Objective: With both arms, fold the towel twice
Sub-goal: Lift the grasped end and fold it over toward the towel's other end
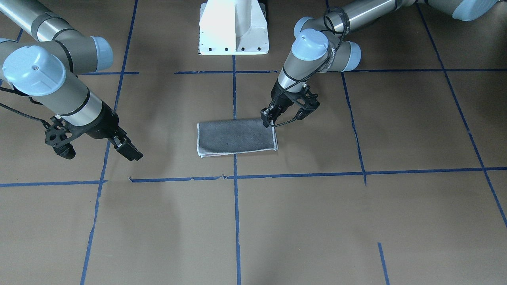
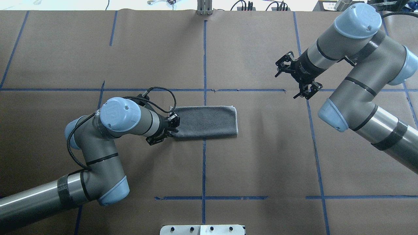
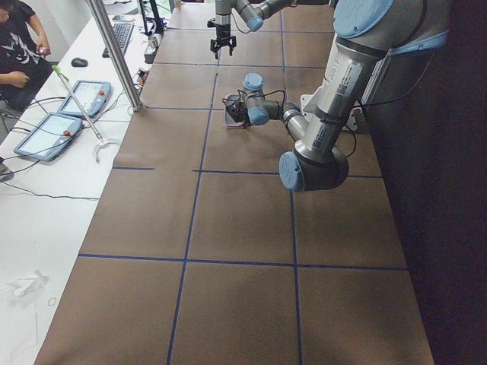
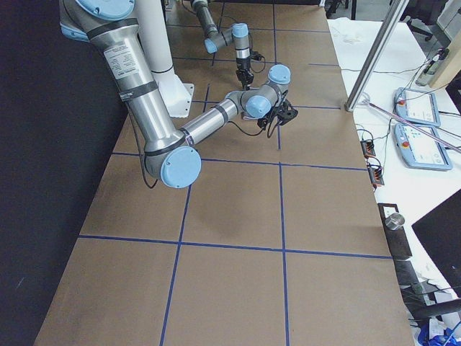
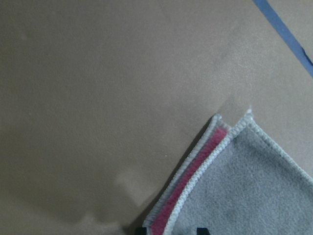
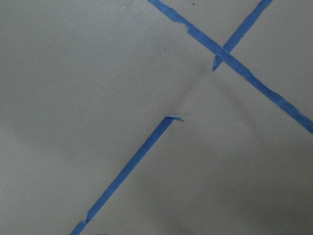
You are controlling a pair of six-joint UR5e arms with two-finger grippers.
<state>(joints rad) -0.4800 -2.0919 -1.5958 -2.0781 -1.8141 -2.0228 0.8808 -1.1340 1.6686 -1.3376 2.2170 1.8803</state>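
The black two-finger left end effector (image 2: 169, 130) is down on the left end of the small grey terry towel (image 2: 205, 122), once-folded at the middle of the brown desk (image 2: 261, 163). Clamped or not, I can't tell. Light, floppy stuff, I'd say: pinch both stacked layers at a corner. The black right end effector (image 2: 295, 80) hangs spread apart, well clear.

Left arm (image 2: 98, 156) bending at elbow, wrist (image 1: 289, 75) tilting down; left gripper (image 1: 284, 118) hanging low, fingers (image 1: 267, 118) standing apart. Right arm (image 2: 359, 89) reaching well apart from that gripper; right gripper (image 1: 103, 155) hovering raised, fingers splaying wide.
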